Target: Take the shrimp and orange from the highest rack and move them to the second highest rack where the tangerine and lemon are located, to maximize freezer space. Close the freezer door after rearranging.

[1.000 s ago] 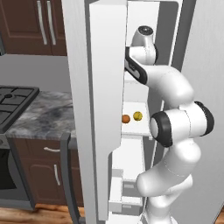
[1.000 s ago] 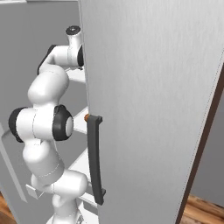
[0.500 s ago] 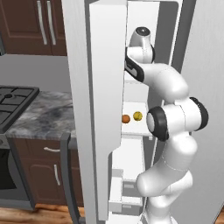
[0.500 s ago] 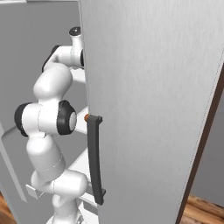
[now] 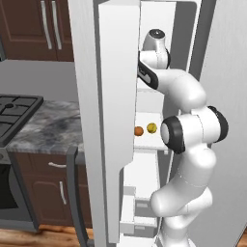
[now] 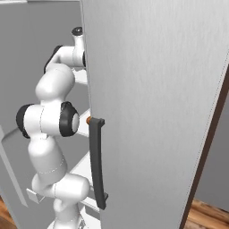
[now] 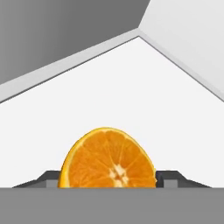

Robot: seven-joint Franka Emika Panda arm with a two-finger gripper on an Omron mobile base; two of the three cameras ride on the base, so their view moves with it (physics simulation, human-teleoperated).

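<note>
The arm (image 5: 188, 130) reaches up into the open freezer, to the highest rack (image 5: 147, 86), and in the hand view a cut orange (image 7: 108, 158) sits right between the two tips of the pincer (image 7: 108, 183). One tip shows at each side of the fruit, very near to its peel. I cannot tell if the tips already press on the orange or only stand beside it, because the lower part of the fruit is hidden.

On the second highest rack (image 5: 149, 140), seen from the left base view, a tangerine (image 5: 139, 130) and a lemon (image 5: 152, 128) lie side by side, near the middle. I cannot make out the shrimp in these pictures.

I judge that the step in hand is the picking of the orange from the top rack. If the grip is firm, the next move calls for lifting the fruit a little, pulling it out toward the door opening, and lowering it to the rack below, beside the tangerine and the lemon. There is free space on that rack behind them. The freezer door (image 6: 152, 112) stands open, with its dark handle (image 6: 97, 165) toward the right base camera; closing it comes last.
</note>
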